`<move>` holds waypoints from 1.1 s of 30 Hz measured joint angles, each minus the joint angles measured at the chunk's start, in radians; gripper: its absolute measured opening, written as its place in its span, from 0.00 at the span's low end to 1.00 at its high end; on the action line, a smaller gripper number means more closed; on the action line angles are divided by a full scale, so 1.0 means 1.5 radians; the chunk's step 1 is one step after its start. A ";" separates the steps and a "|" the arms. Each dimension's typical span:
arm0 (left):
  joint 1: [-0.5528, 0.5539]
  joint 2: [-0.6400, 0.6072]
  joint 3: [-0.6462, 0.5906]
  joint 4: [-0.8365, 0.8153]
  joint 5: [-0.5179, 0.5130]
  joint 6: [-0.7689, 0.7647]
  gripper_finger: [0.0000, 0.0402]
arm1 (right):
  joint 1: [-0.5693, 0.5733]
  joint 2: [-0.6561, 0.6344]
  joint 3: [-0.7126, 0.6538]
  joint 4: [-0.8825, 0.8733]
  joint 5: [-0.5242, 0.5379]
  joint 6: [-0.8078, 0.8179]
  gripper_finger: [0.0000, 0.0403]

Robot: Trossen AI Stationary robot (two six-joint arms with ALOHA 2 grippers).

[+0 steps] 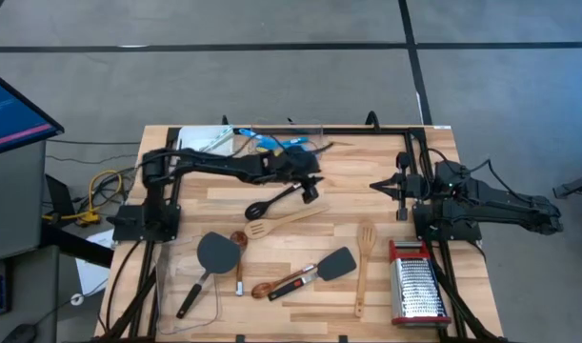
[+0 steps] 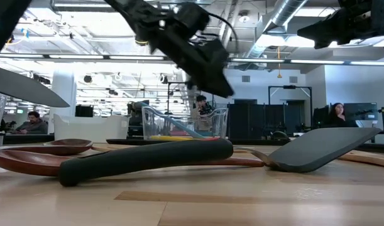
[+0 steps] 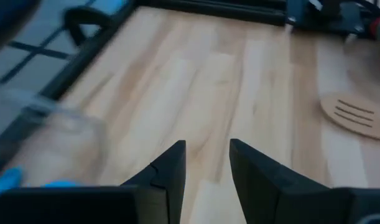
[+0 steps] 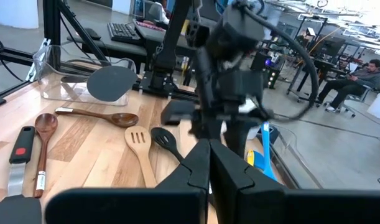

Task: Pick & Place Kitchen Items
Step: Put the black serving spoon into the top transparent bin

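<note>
The table [image 1: 367, 205] is pale, smooth planked wood. Wooden spatulas [image 1: 365, 257] look matt; the dark grey spatula [image 1: 338, 262] looks rubbery matt. The grater [image 1: 416, 286] is shiny perforated steel. The tub [image 2: 185, 122] is clear glossy plastic.

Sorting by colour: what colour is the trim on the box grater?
Red, along the top of the grater; clearest in the high view.

Black slotted spoon [image 1: 274, 200] beside wooden slotted spatula [image 1: 283, 222] (mid-table); grey spatulas [image 1: 217, 252] nearer front.

Grey floor [image 1: 271, 67], ceiling ducts [image 2: 286, 12], desks
</note>
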 joint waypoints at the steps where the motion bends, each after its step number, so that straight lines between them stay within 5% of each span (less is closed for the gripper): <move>1: -0.002 0.018 0.020 0.000 0.003 0.002 0.28 | -0.001 0.000 0.000 0.000 0.000 -0.001 0.00; 13: -0.022 0.006 0.052 -0.090 0.001 -0.141 0.25 | -0.013 0.000 0.000 -0.013 0.014 -0.005 0.00; 33: -0.062 -0.034 0.032 -0.074 -0.037 -0.050 0.23 | -0.016 0.000 0.000 -0.013 0.015 -0.004 0.00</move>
